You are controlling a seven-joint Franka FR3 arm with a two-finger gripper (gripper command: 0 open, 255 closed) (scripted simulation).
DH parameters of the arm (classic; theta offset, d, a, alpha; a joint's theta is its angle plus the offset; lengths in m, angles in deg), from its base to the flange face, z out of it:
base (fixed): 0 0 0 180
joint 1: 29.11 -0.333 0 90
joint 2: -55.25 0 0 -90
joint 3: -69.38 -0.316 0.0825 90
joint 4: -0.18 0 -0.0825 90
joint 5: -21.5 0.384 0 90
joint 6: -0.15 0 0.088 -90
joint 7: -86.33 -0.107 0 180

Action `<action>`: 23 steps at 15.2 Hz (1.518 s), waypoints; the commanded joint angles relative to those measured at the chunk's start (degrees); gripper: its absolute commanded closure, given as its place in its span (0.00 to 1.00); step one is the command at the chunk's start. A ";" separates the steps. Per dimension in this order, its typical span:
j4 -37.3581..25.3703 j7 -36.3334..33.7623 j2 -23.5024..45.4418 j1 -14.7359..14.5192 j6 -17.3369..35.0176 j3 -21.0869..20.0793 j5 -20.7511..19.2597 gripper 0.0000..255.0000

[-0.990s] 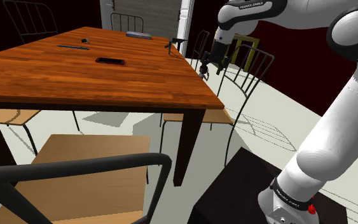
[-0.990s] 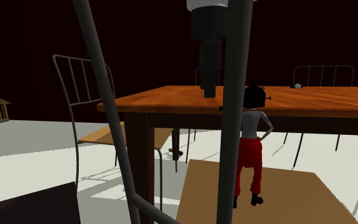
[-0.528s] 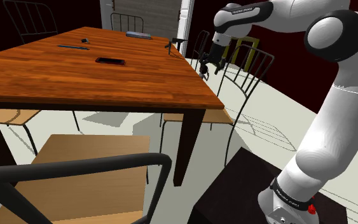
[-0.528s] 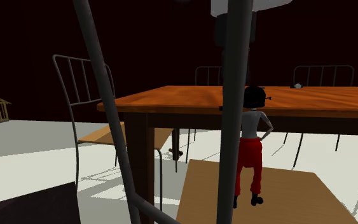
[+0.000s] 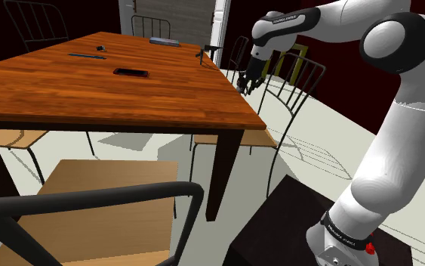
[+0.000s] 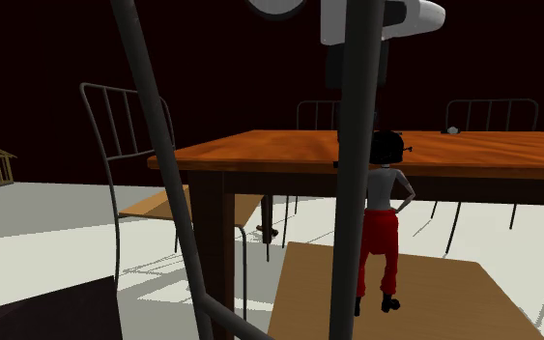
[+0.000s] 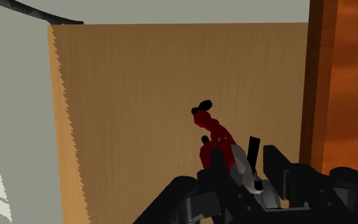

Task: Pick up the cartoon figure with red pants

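the gripper (image 5: 245,83) is hovering over the cartoon figure (image 6: 381,237) standing on a chair seat (image 7: 139,95). its opening cannot be told.

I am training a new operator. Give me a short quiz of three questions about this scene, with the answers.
1. Fill in: in the shoulder view, the gripper hangs past the table's ____ edge.
2. True or false: the cartoon figure lies flat on the table.
3. The figure's pants are: A blue, B red, C green.
Key: 1 right; 2 false, it stands upright on the chair seat; 3 B.
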 commanded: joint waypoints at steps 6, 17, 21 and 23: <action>0.03 0.02 -0.02 0.01 0.02 0.01 0.00 1.00; -6.39 -0.78 -0.40 0.13 -6.73 0.12 -0.37 1.00; -9.71 -1.07 -0.21 0.23 -9.86 0.17 -0.42 1.00; -11.49 -1.21 -0.03 0.29 -11.45 0.20 -0.41 1.00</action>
